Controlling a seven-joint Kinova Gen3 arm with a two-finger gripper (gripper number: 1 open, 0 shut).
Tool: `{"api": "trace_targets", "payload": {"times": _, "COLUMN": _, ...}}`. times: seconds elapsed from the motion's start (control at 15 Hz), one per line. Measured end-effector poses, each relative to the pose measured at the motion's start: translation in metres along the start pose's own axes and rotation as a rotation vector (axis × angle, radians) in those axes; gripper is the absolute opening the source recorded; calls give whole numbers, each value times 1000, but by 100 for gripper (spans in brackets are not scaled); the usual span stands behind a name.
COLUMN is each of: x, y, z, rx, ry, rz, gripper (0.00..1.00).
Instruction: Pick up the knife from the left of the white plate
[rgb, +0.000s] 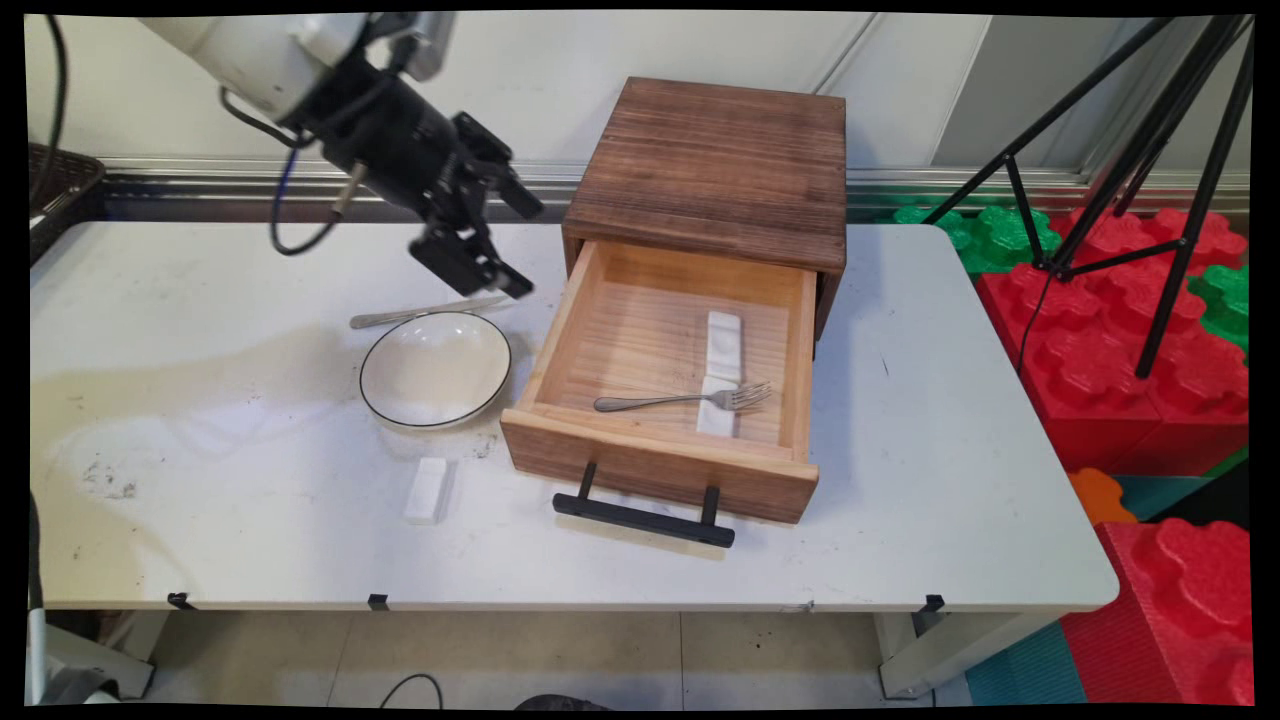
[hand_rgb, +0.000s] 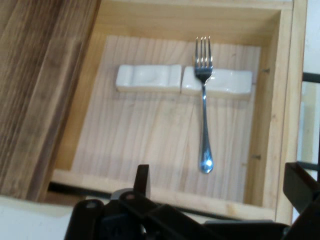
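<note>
My gripper (rgb: 524, 246) hangs open and empty above the table, just left of the open drawer (rgb: 662, 465) of a dark wooden box (rgb: 715, 165). Inside the drawer lie two white cutlery rests end to end, one (rgb: 724, 333) farther back and one (rgb: 716, 415) nearer the front. A metal fork (rgb: 680, 400) lies with its tines on the nearer rest. In the hand view the gripper (hand_rgb: 220, 187) looks into the drawer (hand_rgb: 280, 100), with the fork (hand_rgb: 204, 105) across the right rest (hand_rgb: 227, 82) and the left rest (hand_rgb: 148, 78) bare.
A white bowl (rgb: 435, 368) with a dark rim sits left of the drawer, and a metal knife (rgb: 425, 312) lies behind it, under the gripper. A third white rest (rgb: 426, 490) lies near the table's front. Red and green foam blocks (rgb: 1120, 340) and a black tripod (rgb: 1150, 150) stand to the right.
</note>
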Motion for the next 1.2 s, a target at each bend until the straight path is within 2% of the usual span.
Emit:
{"api": "trace_targets", "payload": {"times": 0.33, "x": -24, "y": -11, "z": -24, "rx": 28, "ry": -32, "rz": -16, "gripper": 100}}
{"api": "trace_targets", "payload": {"times": 0.67, "x": -69, "y": -30, "z": -35, "rx": 75, "ry": -132, "rz": -34, "gripper": 100}}
{"api": "trace_targets", "payload": {"times": 1.2, "x": -134, "y": -60, "z": -27, "rx": 96, "ry": -292, "rz": -4, "gripper": 100}}
